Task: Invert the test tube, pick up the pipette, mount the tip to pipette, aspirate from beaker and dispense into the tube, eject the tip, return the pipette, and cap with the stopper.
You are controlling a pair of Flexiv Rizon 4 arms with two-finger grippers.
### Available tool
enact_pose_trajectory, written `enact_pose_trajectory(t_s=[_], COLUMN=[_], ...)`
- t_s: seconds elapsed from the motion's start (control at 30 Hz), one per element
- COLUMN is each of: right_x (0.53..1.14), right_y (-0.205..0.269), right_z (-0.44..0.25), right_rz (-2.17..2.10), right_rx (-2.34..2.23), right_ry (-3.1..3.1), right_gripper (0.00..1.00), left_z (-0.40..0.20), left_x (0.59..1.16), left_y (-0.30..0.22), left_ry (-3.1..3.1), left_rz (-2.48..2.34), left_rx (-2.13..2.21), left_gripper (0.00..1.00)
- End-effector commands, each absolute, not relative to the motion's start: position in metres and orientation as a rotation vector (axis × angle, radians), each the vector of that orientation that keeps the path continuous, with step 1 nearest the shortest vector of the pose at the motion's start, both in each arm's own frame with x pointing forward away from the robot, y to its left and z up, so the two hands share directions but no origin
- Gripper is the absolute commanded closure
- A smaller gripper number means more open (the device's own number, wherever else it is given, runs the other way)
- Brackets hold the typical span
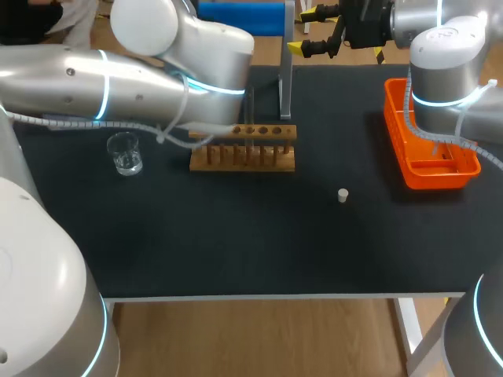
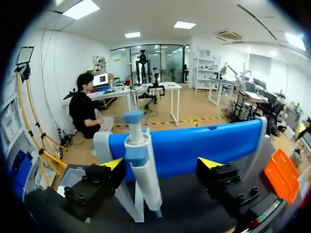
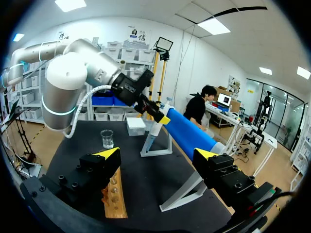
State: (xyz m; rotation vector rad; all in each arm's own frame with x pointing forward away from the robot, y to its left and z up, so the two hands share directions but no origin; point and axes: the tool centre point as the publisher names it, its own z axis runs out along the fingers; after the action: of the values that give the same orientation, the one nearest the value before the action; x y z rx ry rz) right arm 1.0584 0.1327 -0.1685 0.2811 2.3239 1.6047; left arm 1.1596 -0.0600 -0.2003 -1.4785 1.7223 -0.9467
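In the left wrist view the white pipette [image 2: 141,167] with a blue top rests upright on its white stand [image 2: 130,206]. My left gripper [image 2: 161,163] is open around it; the pipette stands close by one fingertip [image 2: 112,164] and well apart from the other. The right wrist view shows the same from the side: my left gripper [image 3: 156,115] at the pipette [image 3: 153,132]. My right gripper [image 1: 302,30] hangs open and empty above the table's far edge. The glass beaker [image 1: 124,153] stands left of the wooden rack [image 1: 244,149]. A small white stopper [image 1: 343,195] lies right of the middle.
An orange tray [image 1: 428,149] sits at the right, under my right arm. A grey stand [image 1: 284,78] rises behind the rack. A long blue roll [image 2: 194,145] lies along the far edge. A white box [image 3: 136,126] sits near the beaker [image 3: 107,138].
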Motion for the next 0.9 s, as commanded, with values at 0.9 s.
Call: enact_pose_trajectory(t_s=[0.9], right_x=[1.059], right_y=[0.132], right_z=[-0.168], right_rz=[1.605], right_rx=[0.28], right_ry=[2.328], right_gripper=[0.0], left_z=[-0.131], left_x=[1.033], left_y=[-0.064], left_ry=[2.169], left_rz=[-1.667], left_rx=[-0.515], left_gripper=[0.0])
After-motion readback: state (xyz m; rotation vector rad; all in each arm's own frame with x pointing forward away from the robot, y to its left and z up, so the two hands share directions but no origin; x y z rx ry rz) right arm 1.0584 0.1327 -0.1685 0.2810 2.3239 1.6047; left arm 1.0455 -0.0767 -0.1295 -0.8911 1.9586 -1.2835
